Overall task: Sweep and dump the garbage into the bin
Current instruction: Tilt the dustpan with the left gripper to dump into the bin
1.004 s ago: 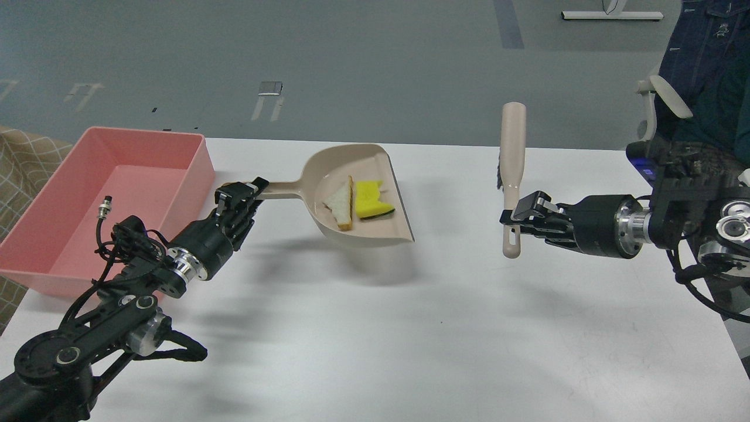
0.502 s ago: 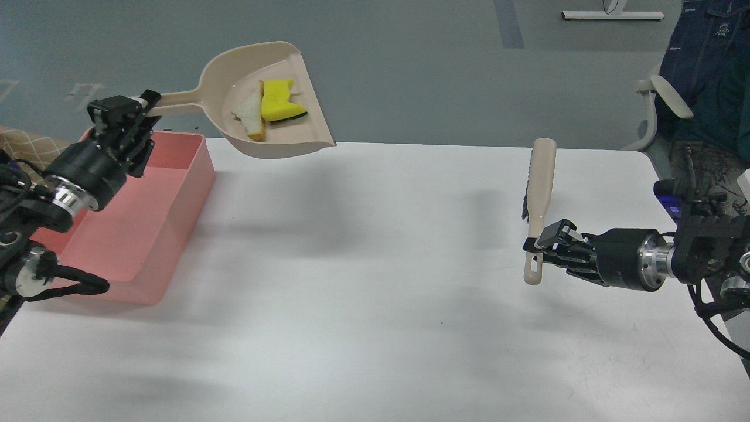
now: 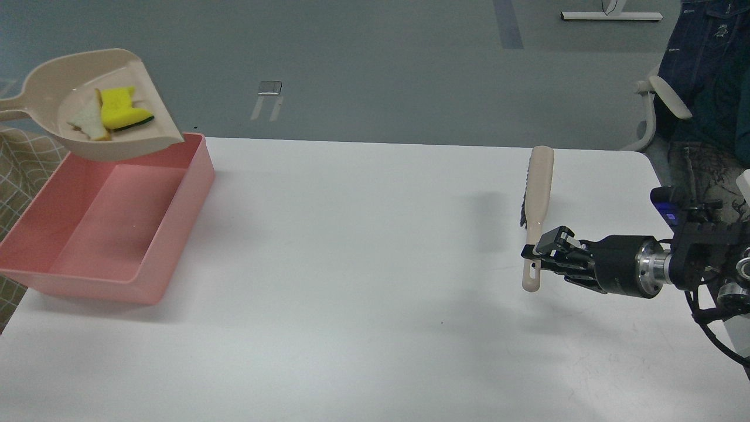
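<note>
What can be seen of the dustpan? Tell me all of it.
The dustpan looks like smooth beige plastic: a rounded scoop with raised side walls, a flat open lip and a thin handle that leaves the view at the left. It is raised over the far end of the pink bin. A yellow sponge piece and an off-white bread wedge lie side by side inside it. No hand shows on it.

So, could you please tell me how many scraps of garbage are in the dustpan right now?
2. The bread wedge lies left in the dustpan, the yellow sponge piece touching its right side; both are held above the pink bin. None looks hidden.
</note>
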